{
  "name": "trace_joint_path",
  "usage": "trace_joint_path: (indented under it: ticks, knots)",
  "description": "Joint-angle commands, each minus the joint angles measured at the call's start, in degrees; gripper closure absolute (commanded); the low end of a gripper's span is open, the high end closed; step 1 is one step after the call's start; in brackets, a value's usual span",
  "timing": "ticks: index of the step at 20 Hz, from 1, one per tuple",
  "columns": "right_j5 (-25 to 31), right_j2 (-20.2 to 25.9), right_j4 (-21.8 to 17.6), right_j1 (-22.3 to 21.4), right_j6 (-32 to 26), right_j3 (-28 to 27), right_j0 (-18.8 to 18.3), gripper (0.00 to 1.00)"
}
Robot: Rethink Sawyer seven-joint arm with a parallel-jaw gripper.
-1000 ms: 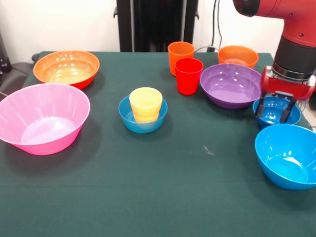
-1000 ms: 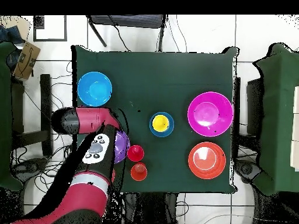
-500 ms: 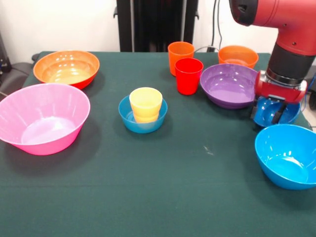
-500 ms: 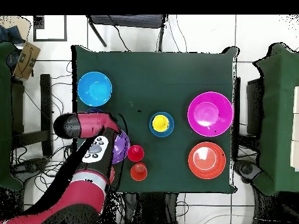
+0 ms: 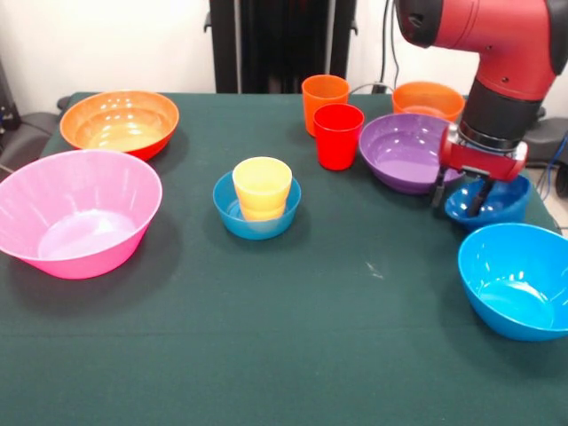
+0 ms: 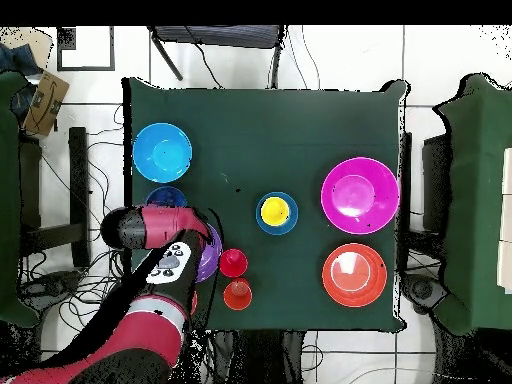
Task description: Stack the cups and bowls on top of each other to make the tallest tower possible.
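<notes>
My gripper (image 5: 457, 195) hangs at the left rim of a small blue bowl (image 5: 497, 204), between it and the purple bowl (image 5: 406, 151). It is open, with one finger (image 5: 437, 189) outside the rim and the other at or just inside it. The yellow cup (image 5: 263, 186) stands in the other small blue bowl (image 5: 257, 217) at mid table. The red cup (image 5: 339, 135) and orange cup (image 5: 325, 99) stand side by side at the back. The small orange bowl (image 5: 428, 99) sits behind the purple one. There is no taller stack. In the overhead view the arm (image 6: 150, 228) hides the gripper.
The medium bright blue bowl (image 5: 516, 280) sits near the front right, close below the gripper. The large pink bowl (image 5: 78, 211) and large orange bowl (image 5: 120, 122) are on the left. In the overhead view the arm covers part of the purple bowl (image 6: 209, 252).
The arm has swung left in the front view, from over the small blue bowl's middle to its left rim. That bowl has shifted slightly left.
</notes>
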Motion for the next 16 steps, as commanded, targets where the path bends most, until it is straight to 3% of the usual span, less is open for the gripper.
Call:
trace_joint_path:
  ticks: [1,16]
  knots:
    - [-2.6,7.8,-1.4,-0.6,6.1,5.3,-1.2,0.00]
    - [-1.1,10.6,-0.6,-4.1,5.1,5.8,-3.0,0.00]
